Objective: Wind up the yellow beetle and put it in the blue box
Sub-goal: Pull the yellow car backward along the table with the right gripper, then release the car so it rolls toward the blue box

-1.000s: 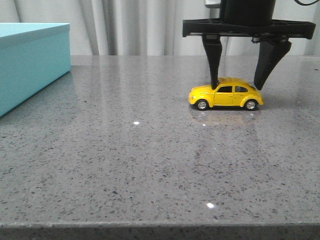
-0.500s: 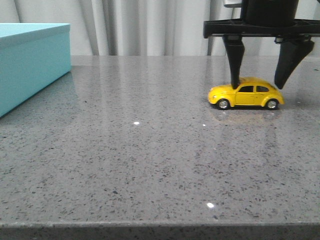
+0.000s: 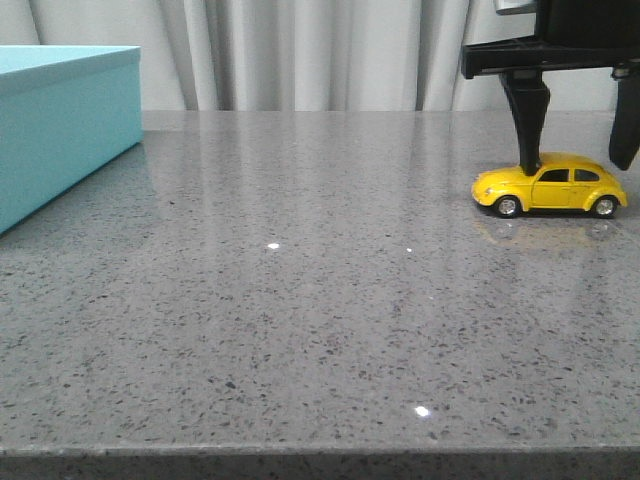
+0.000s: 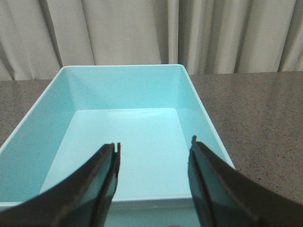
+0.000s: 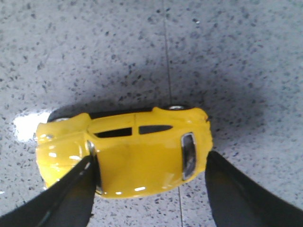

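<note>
The yellow beetle (image 3: 550, 187) stands on its wheels on the grey table at the far right, nose pointing left. My right gripper (image 3: 575, 167) comes down over it. One finger presses at the windscreen and the other at the rear, so it is shut on the car. In the right wrist view the beetle (image 5: 128, 156) sits between the two dark fingers of the gripper (image 5: 150, 161). The blue box (image 3: 60, 130) stands at the far left. My left gripper (image 4: 154, 144) is open and empty, hovering over the empty interior of the box (image 4: 123, 87).
The speckled grey table (image 3: 300, 300) stretches between the box and the car. A pale curtain (image 3: 320, 50) hangs behind its back edge. The table's front edge (image 3: 300, 452) runs along the bottom of the front view.
My right gripper has moved steadily to the right with the beetle held between its fingers, the car's wheels staying on the table.
</note>
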You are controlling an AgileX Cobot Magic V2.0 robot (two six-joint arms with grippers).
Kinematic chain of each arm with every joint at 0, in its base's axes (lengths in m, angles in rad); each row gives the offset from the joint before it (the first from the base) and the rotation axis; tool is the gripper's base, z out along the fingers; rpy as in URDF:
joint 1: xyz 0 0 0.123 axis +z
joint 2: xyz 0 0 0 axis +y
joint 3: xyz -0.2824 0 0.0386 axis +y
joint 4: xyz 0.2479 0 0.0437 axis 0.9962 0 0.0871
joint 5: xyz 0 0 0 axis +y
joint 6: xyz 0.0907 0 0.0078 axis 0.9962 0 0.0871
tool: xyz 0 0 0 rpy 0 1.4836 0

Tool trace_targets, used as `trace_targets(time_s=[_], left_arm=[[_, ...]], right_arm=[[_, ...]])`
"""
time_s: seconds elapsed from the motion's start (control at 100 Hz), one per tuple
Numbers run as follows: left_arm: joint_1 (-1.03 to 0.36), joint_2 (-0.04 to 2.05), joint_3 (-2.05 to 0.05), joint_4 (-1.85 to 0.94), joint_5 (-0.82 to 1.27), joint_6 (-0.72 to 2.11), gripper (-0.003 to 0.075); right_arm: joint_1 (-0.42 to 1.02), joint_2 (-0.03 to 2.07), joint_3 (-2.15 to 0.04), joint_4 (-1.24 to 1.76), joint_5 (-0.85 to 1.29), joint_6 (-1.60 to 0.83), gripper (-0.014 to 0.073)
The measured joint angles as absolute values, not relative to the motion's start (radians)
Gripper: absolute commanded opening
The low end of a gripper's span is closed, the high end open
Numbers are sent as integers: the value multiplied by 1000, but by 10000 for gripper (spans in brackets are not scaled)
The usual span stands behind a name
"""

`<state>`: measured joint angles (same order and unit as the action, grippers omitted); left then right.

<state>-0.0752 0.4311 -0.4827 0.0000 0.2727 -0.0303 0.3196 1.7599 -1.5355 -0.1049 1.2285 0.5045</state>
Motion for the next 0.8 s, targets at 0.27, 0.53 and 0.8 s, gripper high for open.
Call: trace_targets(time_s=[0.27, 0.53, 0.8], left_arm=[[-75, 431, -483, 0, 273, -30, 336], [-75, 431, -483, 0, 273, -30, 336], [-75, 431, -483, 0, 255, -30, 333]], right_arm=[[333, 1533, -1597, -44, 1220, 462, 489], [334, 1361, -1599, -43, 1213, 439, 489], [334, 1207, -1597, -43, 1163, 409, 489]])
